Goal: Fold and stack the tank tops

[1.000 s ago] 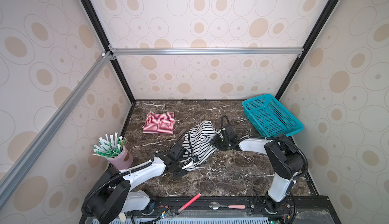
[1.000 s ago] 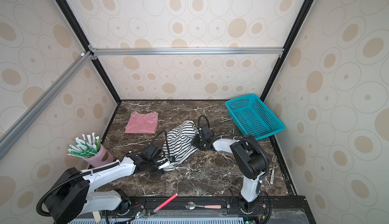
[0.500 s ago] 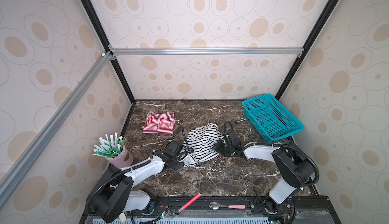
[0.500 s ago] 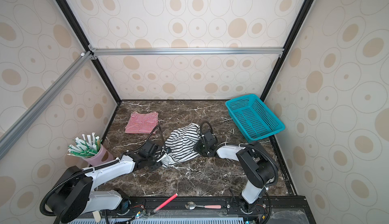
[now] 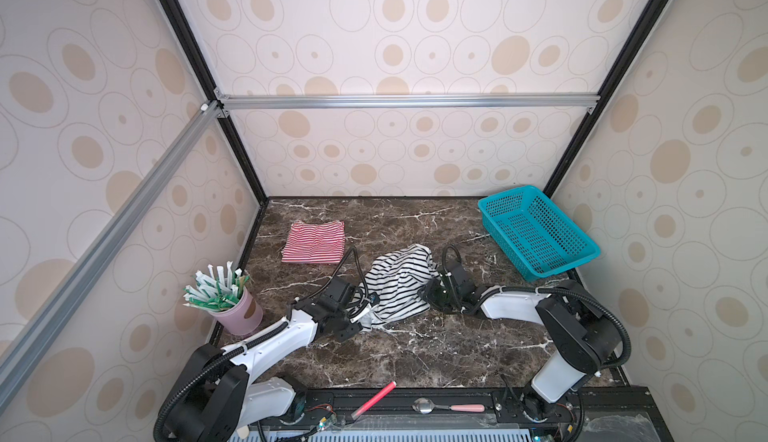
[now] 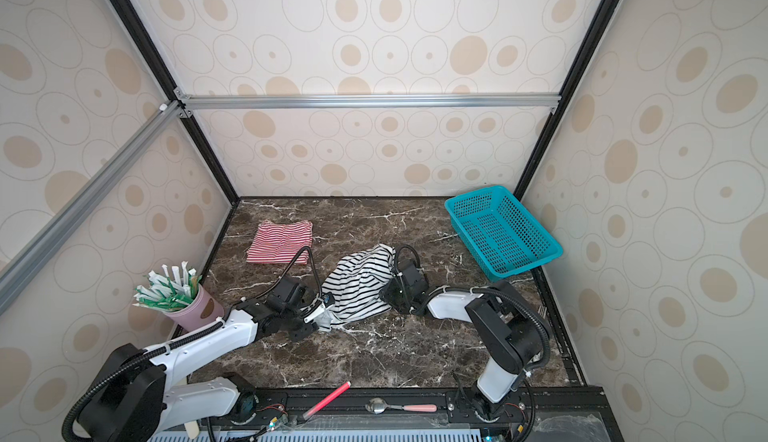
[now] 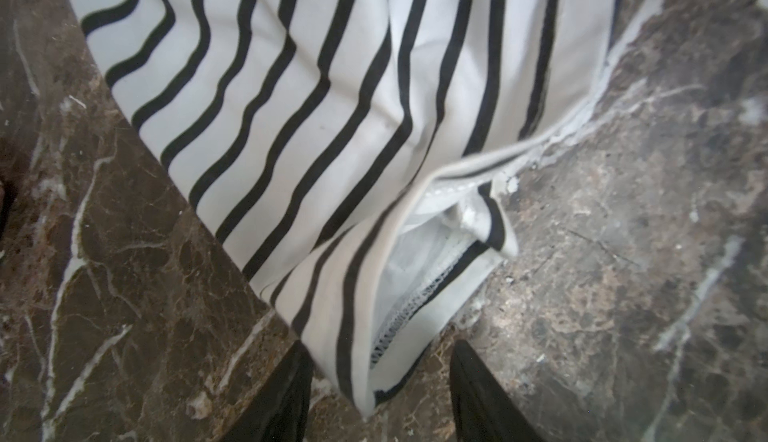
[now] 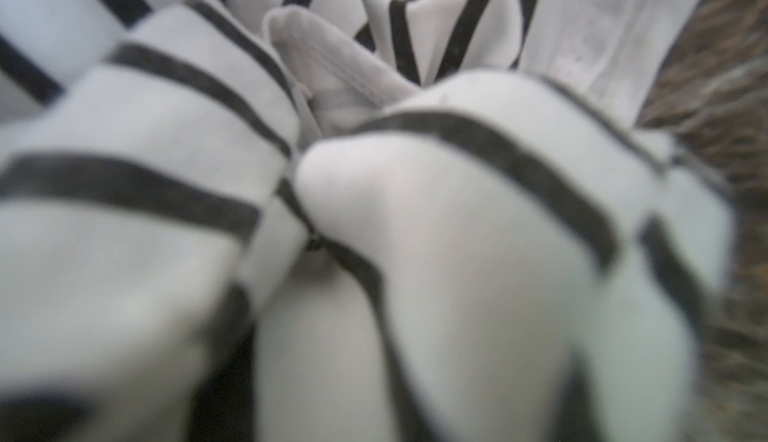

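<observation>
Top views: black-and-white tank top (image 5: 399,290) (image 6: 359,286) lies crumpled mid-worktop (image 5: 415,352), its long axis running diagonally from near-left to far-right, the far end humped up and the stripes crossing that axis. Left claw (image 5: 368,311) (image 6: 322,309) sits at its near-left corner and right claw (image 5: 430,294) (image 6: 388,292) is pressed against its right edge. Red-and-white tank top (image 5: 313,242) (image 6: 280,242) rests folded flat at the far left, well apart from the other top, a rough rectangle with its longer side and stripes running left to right. Teal basket (image 5: 536,228) stands in the far right corner. Left wrist view: the hem corner of the black-and-white top points down between the two dark fingers (image 7: 291,394) of the left claw (image 7: 380,348). The jaws stand moderately apart and bare marble shows beside the cloth, so nothing is pinched. The open hem shows white overlock stitching. Right wrist view: bunched striped cloth (image 8: 415,232) fills the frame, out of focus. A pale stitched flap (image 8: 332,74) pokes out of the folds, too blurred to read. The right claw's fingers are hidden, so I cannot tell whether it grips.
</observation>
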Controlling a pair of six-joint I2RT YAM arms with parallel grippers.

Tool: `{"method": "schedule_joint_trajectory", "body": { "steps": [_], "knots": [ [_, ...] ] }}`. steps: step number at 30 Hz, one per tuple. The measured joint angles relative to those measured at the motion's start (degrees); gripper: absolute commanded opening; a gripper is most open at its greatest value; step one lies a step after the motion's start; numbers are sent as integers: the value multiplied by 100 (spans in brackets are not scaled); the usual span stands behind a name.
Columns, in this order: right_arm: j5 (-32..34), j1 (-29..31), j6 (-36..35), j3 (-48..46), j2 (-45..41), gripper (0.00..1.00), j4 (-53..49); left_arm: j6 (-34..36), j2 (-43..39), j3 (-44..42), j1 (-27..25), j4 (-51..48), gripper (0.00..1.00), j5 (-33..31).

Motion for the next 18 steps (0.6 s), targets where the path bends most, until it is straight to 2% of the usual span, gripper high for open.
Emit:
{"method": "schedule_joint_trajectory", "body": {
  "steps": [9, 18],
  "knots": [
    [44, 46, 90, -98, 0, 40, 201, -103, 114, 20, 437, 146, 48, -107],
    [70, 46, 188, -179, 0, 39, 356, -28, 328, 22, 505, 37, 48, 94]
  ]
}}
